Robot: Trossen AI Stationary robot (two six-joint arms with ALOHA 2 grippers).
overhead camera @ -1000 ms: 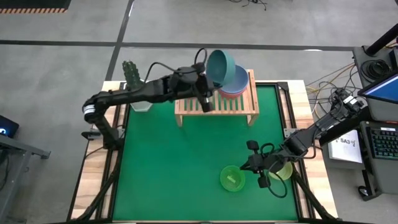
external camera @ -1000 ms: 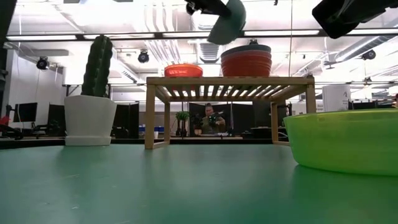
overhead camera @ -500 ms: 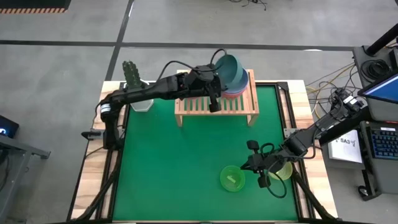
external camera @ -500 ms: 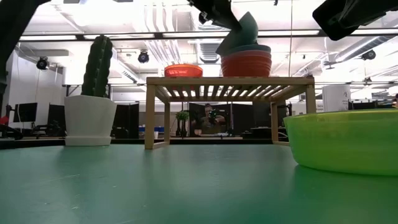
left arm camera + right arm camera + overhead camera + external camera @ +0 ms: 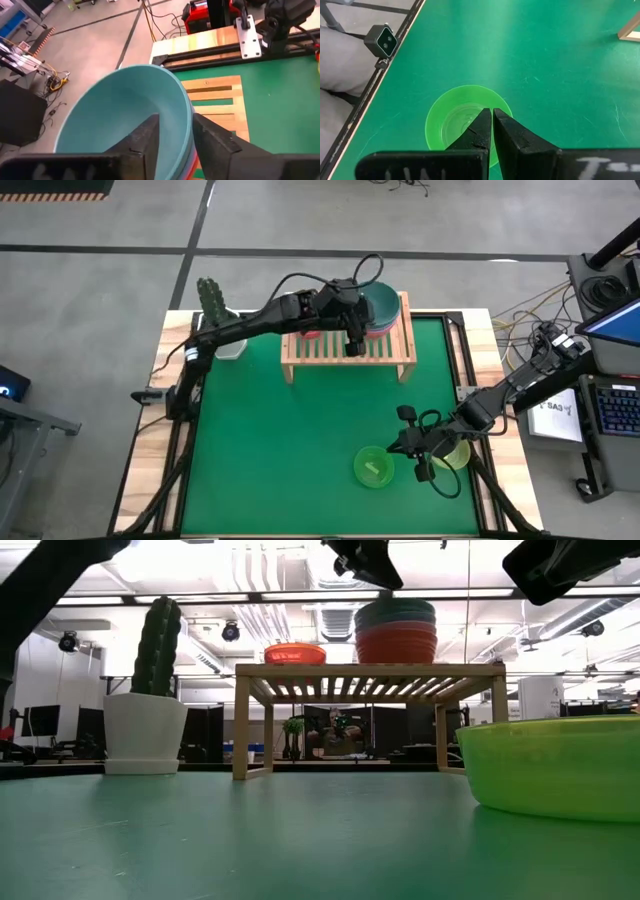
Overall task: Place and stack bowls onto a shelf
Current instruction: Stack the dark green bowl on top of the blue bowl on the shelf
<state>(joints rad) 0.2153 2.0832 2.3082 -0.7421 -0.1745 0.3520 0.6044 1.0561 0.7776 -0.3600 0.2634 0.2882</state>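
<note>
A teal bowl (image 5: 125, 115) sits level on top of the stack of red and blue bowls (image 5: 396, 638) at the right end of the light-wood shelf (image 5: 348, 348). My left gripper (image 5: 176, 117) is open over this stack. One finger (image 5: 145, 137) is inside the teal bowl and the other (image 5: 212, 142) is outside its rim. An orange-red bowl (image 5: 295, 653) rests on the shelf's left part. My right gripper (image 5: 491, 117) is shut and hangs above a green bowl (image 5: 470, 117) near the table's front right. A yellow-green bowl (image 5: 453, 453) lies beside it under the right arm. My left gripper comes at the teal bowl's near rim (image 5: 186, 107) slanting down from the table's left, astride the rim. The inner finger stands clear of the wall. I cannot tell whether the outer finger touches the rim. The bowl rests nested in the stack.
A white pot with a green cactus (image 5: 213, 305) stands at the table's far left corner, left of the shelf. The green mat (image 5: 290, 440) between the shelf and the front bowls is bare. Cables and equipment lie off the table's right edge.
My left gripper has carried the tilted teal bowl toward the table's right edge and down onto the stack. The bowl has gone from steeply tipped above the stack to level and nested on it. The right arm has kept still.
</note>
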